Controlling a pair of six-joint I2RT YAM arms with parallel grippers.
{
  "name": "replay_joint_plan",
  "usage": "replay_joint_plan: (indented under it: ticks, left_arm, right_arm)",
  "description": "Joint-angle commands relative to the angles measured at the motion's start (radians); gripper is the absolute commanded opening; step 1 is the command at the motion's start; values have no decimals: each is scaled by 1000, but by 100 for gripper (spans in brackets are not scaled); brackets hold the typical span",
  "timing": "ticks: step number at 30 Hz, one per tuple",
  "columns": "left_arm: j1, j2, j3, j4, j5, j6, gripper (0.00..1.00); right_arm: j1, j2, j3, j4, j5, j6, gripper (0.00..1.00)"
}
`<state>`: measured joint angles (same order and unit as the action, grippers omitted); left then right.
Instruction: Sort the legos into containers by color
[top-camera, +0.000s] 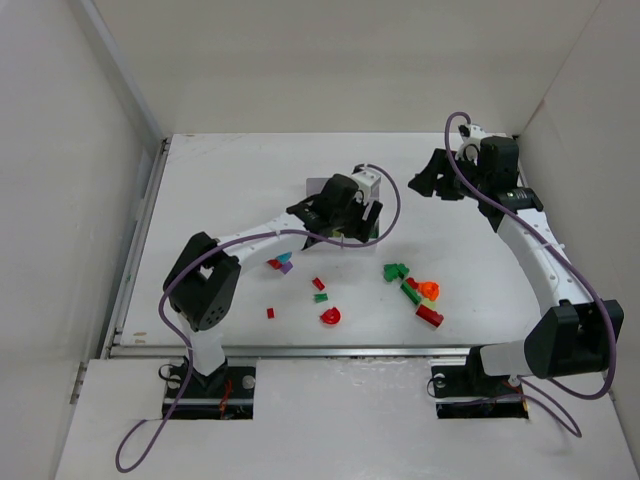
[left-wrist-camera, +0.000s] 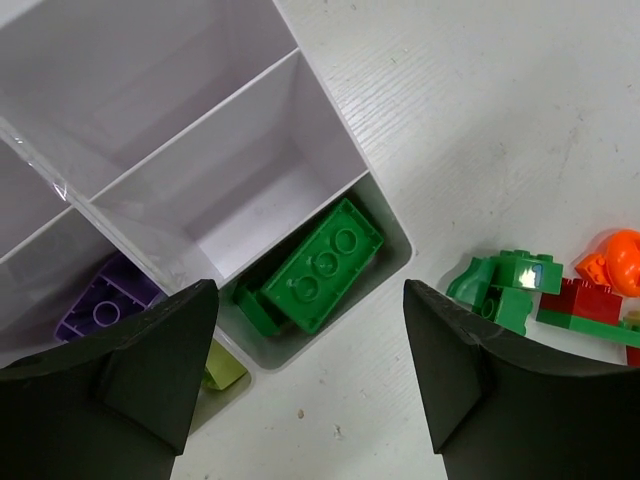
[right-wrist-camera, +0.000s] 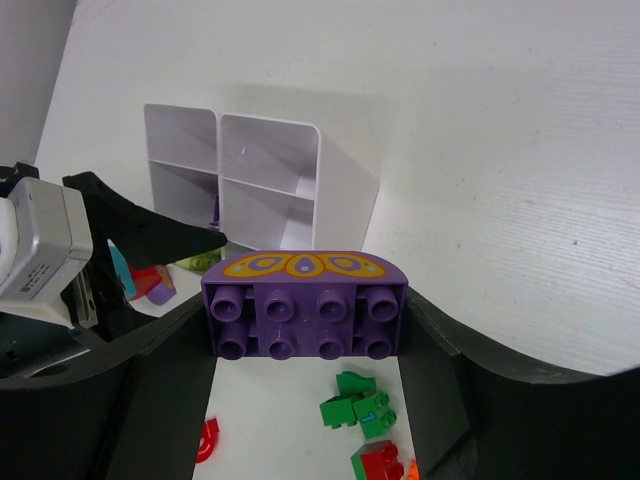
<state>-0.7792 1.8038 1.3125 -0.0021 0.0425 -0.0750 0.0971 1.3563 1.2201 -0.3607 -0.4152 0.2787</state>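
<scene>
**A:** How does the left gripper (left-wrist-camera: 308, 288) stand?

**B:** Its fingers are spread wide with nothing between them. It hangs over a corner of the tray (left-wrist-camera: 200, 122).

**A:** What lies under it?

**B:** Straight below the gap, a green brick (left-wrist-camera: 322, 265) lies tilted in the corner compartment. In the next compartment, by its left finger, is a purple piece (left-wrist-camera: 105, 300). A yellow-green piece (left-wrist-camera: 222, 372) is half hidden behind that same finger.

**A:** And off to its right?

**B:** Past the right finger, loose on the table (left-wrist-camera: 480, 120), there are green pieces (left-wrist-camera: 505, 285). A red piece (left-wrist-camera: 590, 300) and an orange piece (left-wrist-camera: 615, 258) lie just beyond them.

**A:** And the right gripper (right-wrist-camera: 305, 330)?

**B:** It is clamped on a purple brick (right-wrist-camera: 300, 285), studs facing the camera, with one finger against each end.

**A:** Where is it holding the brick?

**B:** Up off the table and well apart from the tray, which stands ahead of the fingers. More green and red pieces lie beneath the brick.
</scene>
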Motion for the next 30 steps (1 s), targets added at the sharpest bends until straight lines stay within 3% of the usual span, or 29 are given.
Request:
replay_joint_plan:
  ticks: [1, 6, 10, 13, 22, 28, 30]
  left_arm:
    - [-5, -15, 56, -1, -20, -17, 72]
    - [-5, -40, 141, -83, -20, 16, 72]
    - [-5, -127, 174, -154, -47, 87, 71]
    - [46, -227, 84, -145, -81, 106, 71]
    - [161, -636, -217, -116, -407, 69, 71]
    - [186, -803, -355, -116, -438, 20, 75]
    - [186, -834, -399, -107, -438, 20, 76]
  right_arm:
    - [-8, -22, 21, 5, -4, -15, 0]
    - [-8, -42, 31, -15, 12, -4, 0]
    - [91, -42, 59, -26, 119, -4, 0]
    - [206, -17, 93, -35, 231, 10, 0]
    - [484, 157, 153, 31, 398, 108, 0]
    - [543, 336, 233, 72, 375, 221, 0]
    - [570, 384, 270, 72, 430, 232, 0]
